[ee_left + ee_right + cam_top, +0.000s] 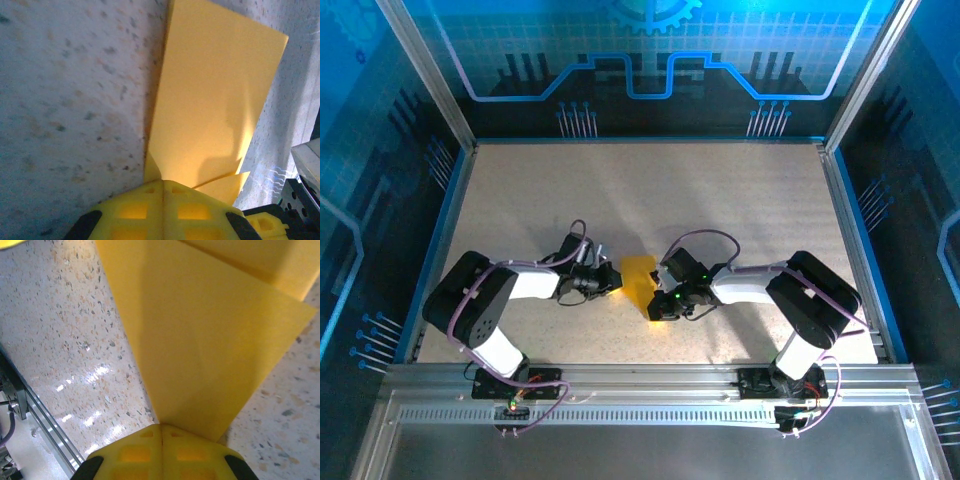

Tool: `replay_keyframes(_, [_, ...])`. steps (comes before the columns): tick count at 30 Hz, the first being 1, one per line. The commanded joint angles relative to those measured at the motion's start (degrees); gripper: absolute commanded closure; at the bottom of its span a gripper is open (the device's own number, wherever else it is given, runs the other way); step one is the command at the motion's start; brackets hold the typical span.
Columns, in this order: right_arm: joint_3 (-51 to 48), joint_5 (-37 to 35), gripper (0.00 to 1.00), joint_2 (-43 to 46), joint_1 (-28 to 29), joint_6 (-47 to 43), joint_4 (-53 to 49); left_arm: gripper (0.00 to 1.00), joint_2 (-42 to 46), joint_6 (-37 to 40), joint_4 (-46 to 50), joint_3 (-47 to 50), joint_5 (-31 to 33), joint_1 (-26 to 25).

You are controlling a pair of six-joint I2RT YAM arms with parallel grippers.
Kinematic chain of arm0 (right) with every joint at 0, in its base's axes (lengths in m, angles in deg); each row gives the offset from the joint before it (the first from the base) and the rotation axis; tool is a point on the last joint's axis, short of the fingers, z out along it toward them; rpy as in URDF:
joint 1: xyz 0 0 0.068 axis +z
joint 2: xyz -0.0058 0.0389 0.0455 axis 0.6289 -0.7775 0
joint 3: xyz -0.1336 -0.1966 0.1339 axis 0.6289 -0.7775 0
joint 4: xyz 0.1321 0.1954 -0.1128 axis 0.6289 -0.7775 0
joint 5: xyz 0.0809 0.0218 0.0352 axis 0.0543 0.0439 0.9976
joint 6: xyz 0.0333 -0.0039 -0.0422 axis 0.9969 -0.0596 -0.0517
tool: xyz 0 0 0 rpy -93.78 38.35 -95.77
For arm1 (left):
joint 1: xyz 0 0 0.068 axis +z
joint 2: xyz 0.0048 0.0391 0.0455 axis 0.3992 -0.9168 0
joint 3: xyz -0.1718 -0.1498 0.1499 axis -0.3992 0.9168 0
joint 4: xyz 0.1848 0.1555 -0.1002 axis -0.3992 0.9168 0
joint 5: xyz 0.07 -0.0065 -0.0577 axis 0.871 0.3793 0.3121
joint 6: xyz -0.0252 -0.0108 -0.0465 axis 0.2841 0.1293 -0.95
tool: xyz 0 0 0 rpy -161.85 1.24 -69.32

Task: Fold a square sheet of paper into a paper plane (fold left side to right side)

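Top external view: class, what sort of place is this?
Probably a robotics lab work cell: two black-and-white jointed robot arms, a speckled beige tabletop fenced by silver aluminium framing, and blue circuit-patterned wall panels.

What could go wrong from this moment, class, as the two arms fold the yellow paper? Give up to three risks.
1. Both arms' jaws are shut on opposite sides of the folded yellow paper; pulling apart could tear it.
2. By the left jaws the layers splay, so pressing now may crease crookedly.
3. The paper looks partly lifted off the table; it could slip free.
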Motion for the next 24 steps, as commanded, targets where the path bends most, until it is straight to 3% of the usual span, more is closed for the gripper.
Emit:
replay_keyframes(1, [-2.9,-6.9,1.00,-3.3,0.5,-1.2,-10.1,0.93,-0.3,4.5,6.2,-1.6,7.1,3.2])
replay_keyframes(10, [-4.1,-7.0,1.00,-2.0,0.2,-0.3,-7.9,0.94,10.0,5.8,10.4,-1.2,5.5,2.7])
replay_keyframes(15, [-3.9,-7.2,1.00,-1.8,0.0,-0.6,-7.5,0.95,14.8,3.9,9.2,1.0,3.6,-2.4])
replay_keyframes(24, [-3.6,-7.5,1.00,-2.0,-0.1,-0.7,-8.1,0.95,9.1,1.9,6.6,-1.4,4.1,-9.5])
